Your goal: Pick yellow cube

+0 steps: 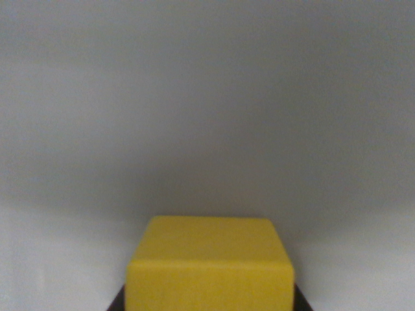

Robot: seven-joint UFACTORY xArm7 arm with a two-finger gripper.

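I see the cube [211, 265] at bottom centre of the frame, cut off by the lower edge. It sits square to the camera: front face toward me, top face sloping back toward the upper frame. No clear long axis, sides look about equal. Dark bits flank its lower corners, left [117, 303] and right [303, 302]; probably the gripper, but whether it pinches the cube I can't tell. Behind, a plain grey blurred surface [207, 103].

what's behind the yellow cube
Behind the yellow cube only a plain grey-white surface shows, blurred, with nothing on it. Dark shapes flank the cube's lower corners; what they are is unclear. Whatever lies under the cube is hidden.
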